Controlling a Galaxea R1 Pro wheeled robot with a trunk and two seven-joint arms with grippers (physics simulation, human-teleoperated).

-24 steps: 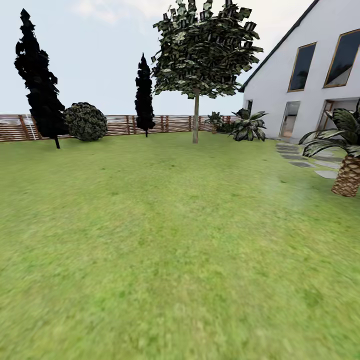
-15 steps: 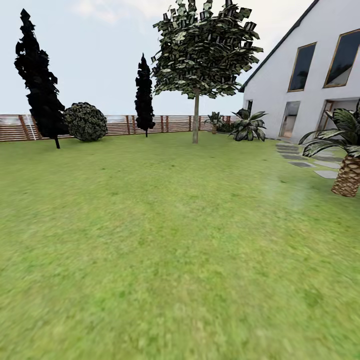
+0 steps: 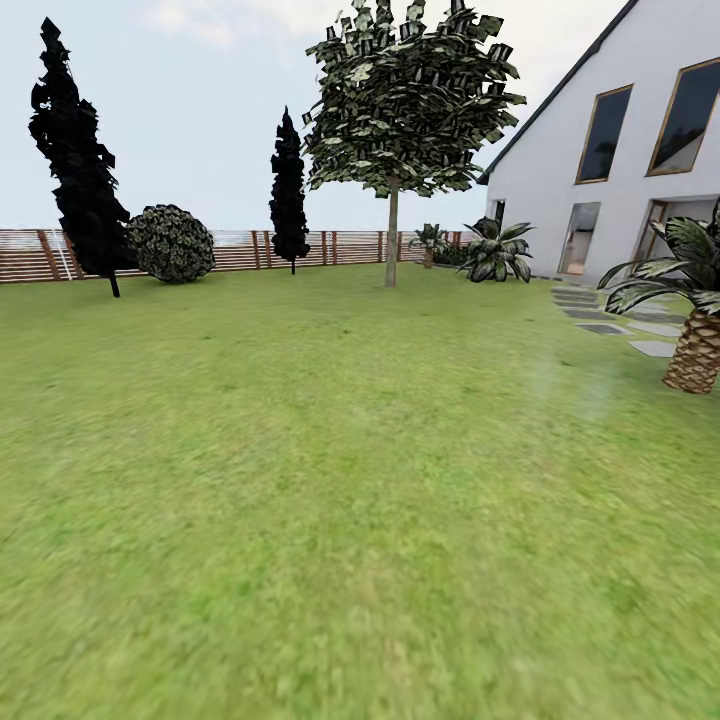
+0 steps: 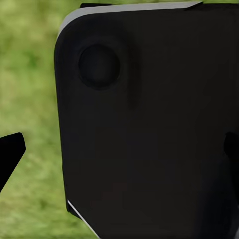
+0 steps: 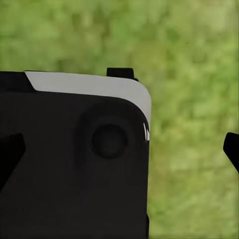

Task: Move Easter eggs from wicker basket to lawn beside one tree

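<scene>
Wide mottled-green lawn stretches to the pale-trunked, dark-crowned tree far ahead — no egg beside it, the search seemingly unfinished — both grippers' fingers dark-tipped, spread impossible to tell.

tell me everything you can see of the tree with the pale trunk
The tree stands upright at the far side of the lawn, in front of a slatted wooden fence. Its trunk is straight, thin, bare and grey-beige, rooted in the grass. Above it spreads a wide rounded crown of dark green mottled leaves with paler patches, reaching up past the picture's top edge. Nothing lies at its foot.
</scene>
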